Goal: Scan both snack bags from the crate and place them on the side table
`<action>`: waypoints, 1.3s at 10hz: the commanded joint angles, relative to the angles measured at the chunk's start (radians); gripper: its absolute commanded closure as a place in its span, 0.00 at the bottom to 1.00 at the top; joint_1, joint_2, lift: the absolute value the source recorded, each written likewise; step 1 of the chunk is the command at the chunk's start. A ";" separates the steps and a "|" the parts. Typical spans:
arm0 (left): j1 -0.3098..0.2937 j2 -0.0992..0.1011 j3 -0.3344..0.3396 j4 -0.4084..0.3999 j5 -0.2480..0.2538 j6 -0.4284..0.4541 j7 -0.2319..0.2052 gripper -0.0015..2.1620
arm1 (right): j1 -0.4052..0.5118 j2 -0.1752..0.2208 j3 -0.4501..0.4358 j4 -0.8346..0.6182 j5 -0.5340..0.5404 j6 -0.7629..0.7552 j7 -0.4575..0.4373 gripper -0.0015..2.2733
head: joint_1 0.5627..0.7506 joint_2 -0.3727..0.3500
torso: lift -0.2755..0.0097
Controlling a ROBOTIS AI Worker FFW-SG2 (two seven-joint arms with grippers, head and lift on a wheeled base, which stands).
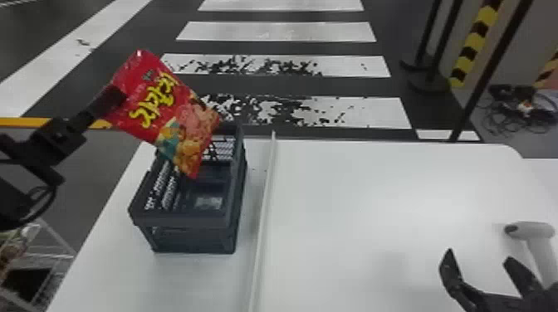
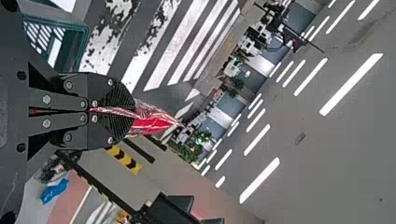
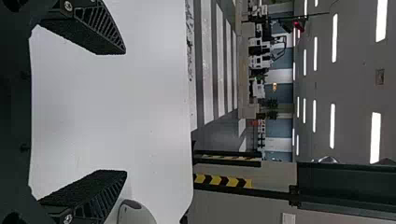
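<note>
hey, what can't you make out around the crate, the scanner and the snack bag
Crate, far left inside: head view, hidden by the snack bag.
Pale patch on its floor: head view, too small to identify.
Scanner, handle end: head view, behind the right gripper.
Pinched snack bag edge: left wrist view, covered by the left gripper.

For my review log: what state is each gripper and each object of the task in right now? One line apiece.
Left gripper: shut on the snack bag.
Snack bag: held up, tilted, in front of part of the crate in the head view.
Crate: upright, open-topped, on the white tabletop.
Scanner: not held.
Right gripper: open, empty.
</note>
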 commanded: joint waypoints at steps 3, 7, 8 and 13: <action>0.007 -0.020 0.033 -0.026 0.180 0.037 0.001 0.99 | 0.003 0.007 -0.003 -0.005 0.007 0.000 0.000 0.03 | 0.70 0.59 | 0.63; 0.006 -0.049 0.028 0.020 0.312 0.050 0.004 0.99 | 0.005 0.007 -0.011 -0.007 0.007 0.000 -0.002 0.03 | 0.70 0.54 | 0.63; 0.006 -0.054 0.013 0.033 0.321 0.053 0.003 0.99 | 0.005 0.007 -0.011 -0.007 0.007 0.000 -0.002 0.03 | 0.70 0.53 | 0.63; -0.045 -0.077 -0.193 0.096 0.267 0.050 0.004 0.99 | 0.015 0.010 -0.020 -0.018 0.005 -0.006 0.000 0.03 | 0.70 0.41 | 0.63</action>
